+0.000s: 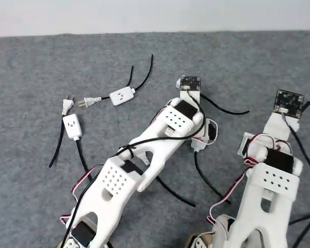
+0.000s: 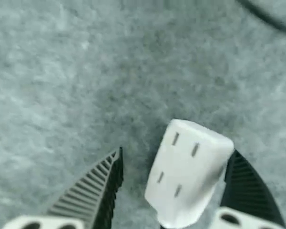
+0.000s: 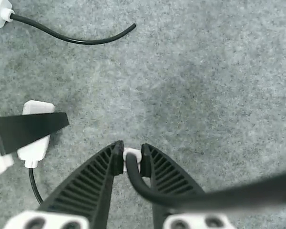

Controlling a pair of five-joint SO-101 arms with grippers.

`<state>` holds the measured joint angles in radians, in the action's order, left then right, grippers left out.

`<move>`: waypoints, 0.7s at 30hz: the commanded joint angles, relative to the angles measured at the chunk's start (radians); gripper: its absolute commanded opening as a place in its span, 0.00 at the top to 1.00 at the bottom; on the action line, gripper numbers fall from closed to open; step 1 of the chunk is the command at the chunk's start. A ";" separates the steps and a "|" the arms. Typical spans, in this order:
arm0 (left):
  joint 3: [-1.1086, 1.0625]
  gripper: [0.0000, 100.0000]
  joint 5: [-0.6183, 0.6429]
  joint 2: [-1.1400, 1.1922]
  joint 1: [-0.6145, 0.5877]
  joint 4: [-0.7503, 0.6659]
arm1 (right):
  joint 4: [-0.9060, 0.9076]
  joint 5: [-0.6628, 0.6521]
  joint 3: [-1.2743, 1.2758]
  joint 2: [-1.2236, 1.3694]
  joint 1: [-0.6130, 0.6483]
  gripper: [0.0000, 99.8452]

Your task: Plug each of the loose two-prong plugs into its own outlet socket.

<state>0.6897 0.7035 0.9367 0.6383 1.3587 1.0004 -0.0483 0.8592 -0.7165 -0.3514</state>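
While my right end effector [image 3: 131, 147] pinches the plug [image 3: 133, 153]: jaws narrow, clamped on its white body, with the black cable [image 3: 219, 195] trailing back across my fingers. The prongs are hidden from me.
Plug's place: just right of the middle of the bench [image 1: 36, 196], near the socket [image 2: 188, 167] but apart from it.
Left end effector [image 2: 176, 153]: wide, straddling the socket. 1 finger sits close at its side and the other stands apart, so nothing is clamped.
Socket's place: near the middle of the bench, with its slotted face turned toward my left wrist. It shows 4 slots in 2 pairs.
Other pieces: a second socket [image 1: 121, 95] and a third socket [image 1: 72, 125] lie toward the far-left corner, with small plugs [image 1: 67, 106] just beside them. None of those is seated.
Step in hand, as I judge it: bring the plug to the socket between my left jaws.
Doing it well: I should close my left jaws on the socket's plain sides first, so it cannot slide or tip, and keep both fingers off the slotted face. Then I should turn my right wrist until the 2 prongs line up with 1 pair of slots and press straight along them, never at a slant.
Cable: it needs slack, because a taut lead would twist the plug in my grip.
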 commanded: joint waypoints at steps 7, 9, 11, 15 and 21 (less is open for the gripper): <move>0.446 0.68 -0.055 0.201 0.071 0.256 | -0.018 -0.002 -0.009 -0.010 -0.005 0.99; 0.533 0.72 -0.071 0.252 0.091 0.299 | -0.018 -0.002 -0.009 -0.010 -0.005 0.99; 0.616 0.82 -0.152 0.299 0.114 0.341 | -0.019 -0.002 -0.009 -0.010 -0.005 0.99; 0.746 0.98 -0.244 0.371 0.141 0.400 | -0.019 -0.002 -0.009 -0.010 -0.005 0.99; 0.615 0.99 -0.598 0.316 0.126 0.404 | -0.021 -0.002 0.000 -0.010 -0.007 0.99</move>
<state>1.3740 0.3030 1.3157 0.7702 1.7039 1.0004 -0.0483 0.8654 -0.7165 -0.3514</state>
